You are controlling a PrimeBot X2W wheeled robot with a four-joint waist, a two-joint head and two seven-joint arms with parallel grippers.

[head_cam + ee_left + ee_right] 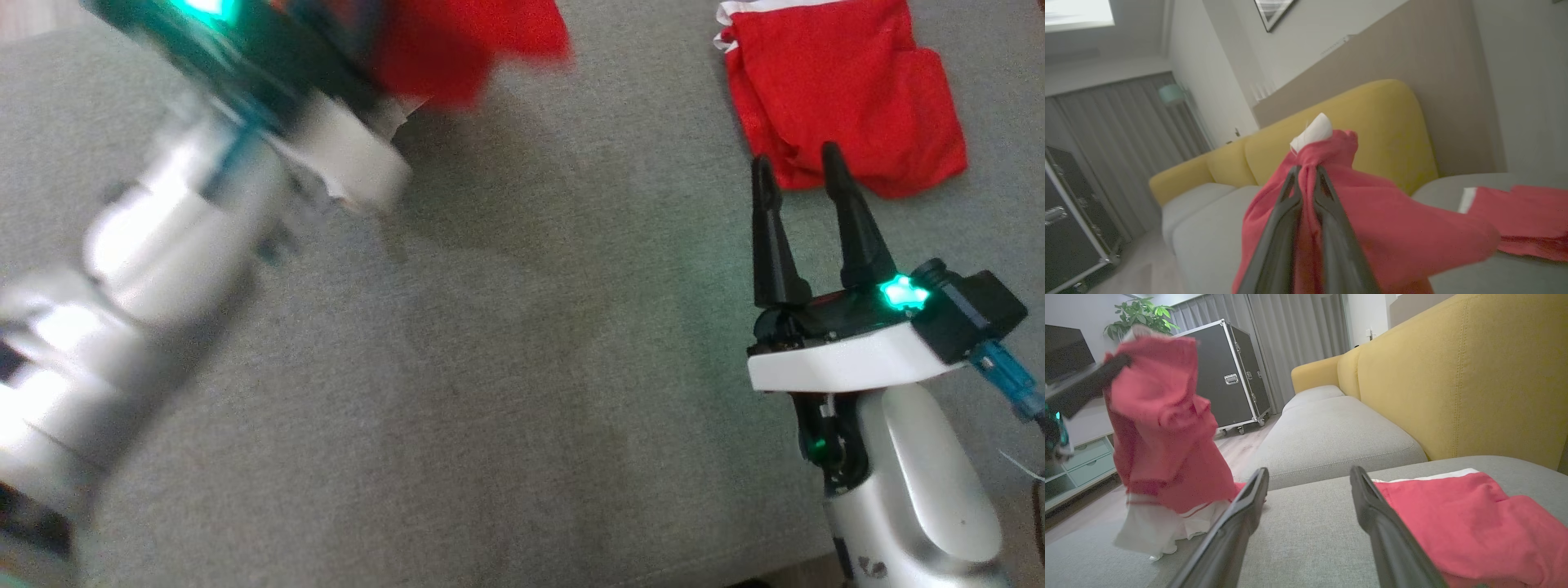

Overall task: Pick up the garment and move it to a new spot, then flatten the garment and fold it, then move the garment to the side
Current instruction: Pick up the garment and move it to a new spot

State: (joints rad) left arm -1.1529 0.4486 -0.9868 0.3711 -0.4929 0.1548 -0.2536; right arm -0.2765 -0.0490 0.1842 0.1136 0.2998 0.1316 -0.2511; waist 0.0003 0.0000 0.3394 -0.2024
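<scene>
You are looking at a grey fabric sofa seat [522, 367]; a crumpled red garment with white trim [841, 98] is lying on its far right part.

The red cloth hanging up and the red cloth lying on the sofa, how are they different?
The hanging cloth is pinched in the left end effector; the lying cloth is in no grip. The hanging cloth droops in bunched folds, while the lying cloth rests spread on the grey cushion. Both are red with white trim.
</scene>
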